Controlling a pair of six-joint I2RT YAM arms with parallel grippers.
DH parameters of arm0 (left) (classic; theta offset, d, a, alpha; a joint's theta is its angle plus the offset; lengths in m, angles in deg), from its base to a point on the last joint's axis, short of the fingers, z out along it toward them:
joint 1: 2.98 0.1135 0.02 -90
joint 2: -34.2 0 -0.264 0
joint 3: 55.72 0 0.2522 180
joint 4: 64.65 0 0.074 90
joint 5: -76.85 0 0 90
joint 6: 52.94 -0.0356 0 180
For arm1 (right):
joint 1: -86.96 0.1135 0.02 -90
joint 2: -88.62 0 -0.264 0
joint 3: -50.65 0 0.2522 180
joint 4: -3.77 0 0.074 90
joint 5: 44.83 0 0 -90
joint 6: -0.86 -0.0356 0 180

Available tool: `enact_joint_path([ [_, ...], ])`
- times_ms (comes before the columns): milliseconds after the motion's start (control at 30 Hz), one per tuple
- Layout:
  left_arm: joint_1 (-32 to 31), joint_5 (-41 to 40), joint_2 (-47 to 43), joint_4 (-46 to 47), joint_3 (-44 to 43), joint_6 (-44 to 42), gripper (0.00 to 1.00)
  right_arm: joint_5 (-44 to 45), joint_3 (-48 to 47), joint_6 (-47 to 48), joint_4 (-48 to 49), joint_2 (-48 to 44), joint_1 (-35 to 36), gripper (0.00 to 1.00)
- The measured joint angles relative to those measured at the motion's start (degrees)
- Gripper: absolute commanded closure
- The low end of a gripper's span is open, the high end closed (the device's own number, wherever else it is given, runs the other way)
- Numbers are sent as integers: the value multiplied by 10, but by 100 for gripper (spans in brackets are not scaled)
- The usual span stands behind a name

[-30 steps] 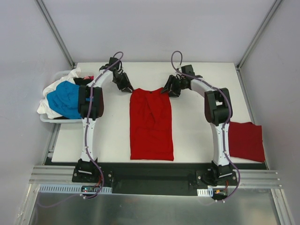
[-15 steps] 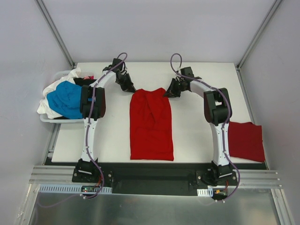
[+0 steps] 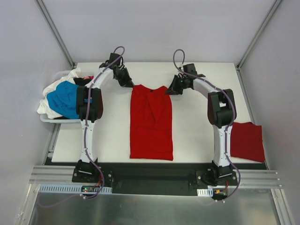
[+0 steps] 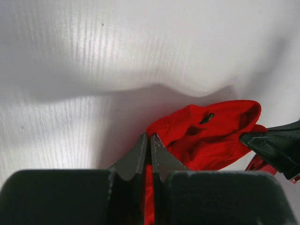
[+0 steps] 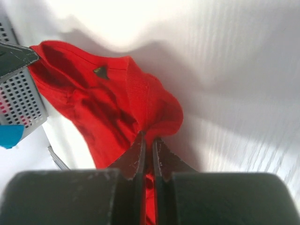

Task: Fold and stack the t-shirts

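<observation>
A long red t-shirt [image 3: 151,123] lies lengthwise down the middle of the white table [image 3: 197,136]. My left gripper [image 3: 131,85] is shut on its far left corner; red cloth [image 4: 206,136] shows pinched between the fingers [image 4: 161,159] in the left wrist view. At the far right corner my right gripper [image 3: 169,90] is shut on the same shirt, with cloth [image 5: 117,105] bunched at its fingertips [image 5: 139,154]. Both corners are lifted off the table. A folded red t-shirt [image 3: 246,140] lies flat at the right edge.
A white basket [image 3: 51,118] at the left edge holds a heap of blue [image 3: 65,99], white [image 3: 70,76] and black shirts. Its perforated wall [image 5: 21,101] shows in the right wrist view. Grey walls stand close around the table.
Both grippers have closed on the shirt's far corners and drawn them up and a little farther back and apart, the far edge still dipping between them.
</observation>
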Motion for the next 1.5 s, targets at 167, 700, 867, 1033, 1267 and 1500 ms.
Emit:
enact_joint_path([
  [167, -7, -2, -52, 1, 26, 0, 100, -3, 22, 0, -3, -44, 0, 99],
  [700, -94, -44, -208, 2, 218, -3, 100, -17, 300, 4, 23, -250, 48, 99],
  [867, -128, -51, -264, 9, 283, 0, 100, -17, 362, 4, 26, -295, 72, 99],
  [1033, -147, -60, -302, 17, 332, 5, 100, -14, 396, 4, 28, -329, 85, 99],
  [1267, -157, -63, -347, 23, 384, 16, 100, 3, 425, 4, 23, -374, 103, 99],
  [1500, -169, -73, -402, 28, 433, 30, 100, 23, 454, 12, -3, -439, 125, 99],
])
